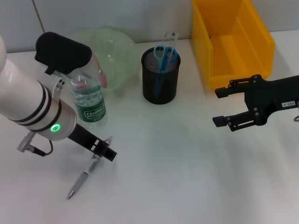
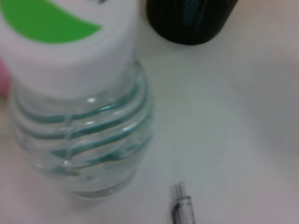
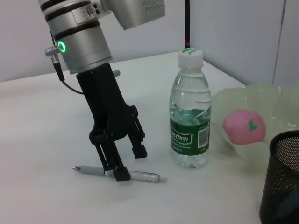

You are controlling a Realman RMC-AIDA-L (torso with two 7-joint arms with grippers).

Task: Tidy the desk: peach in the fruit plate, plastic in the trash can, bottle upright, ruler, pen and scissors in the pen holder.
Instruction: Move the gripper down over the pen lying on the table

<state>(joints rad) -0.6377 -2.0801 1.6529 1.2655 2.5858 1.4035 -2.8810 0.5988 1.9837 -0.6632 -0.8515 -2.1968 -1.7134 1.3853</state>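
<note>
1. One pen (image 1: 83, 179) remains flat on the white desk (image 1: 177, 158), lying near the foot of the bottle (image 1: 88, 105).
2. The left gripper (image 3: 125, 162) stands over the pen's middle, jaws parted, one finger touching down at the barrel and the other raised just beside it; nothing is clamped.
3. The bottle stands upright, cap on, just beside the fruit plate (image 1: 122, 46).
4. The peach (image 3: 244, 126) lies inside the fruit plate.
5. The scissors (image 1: 164, 57) and a clear ruler (image 1: 170, 38) stand in the black mesh pen holder (image 1: 160, 86).
6. The right gripper (image 1: 222, 106) hangs near the yellow bin (image 1: 233, 42), jaws wide apart and empty.
</note>
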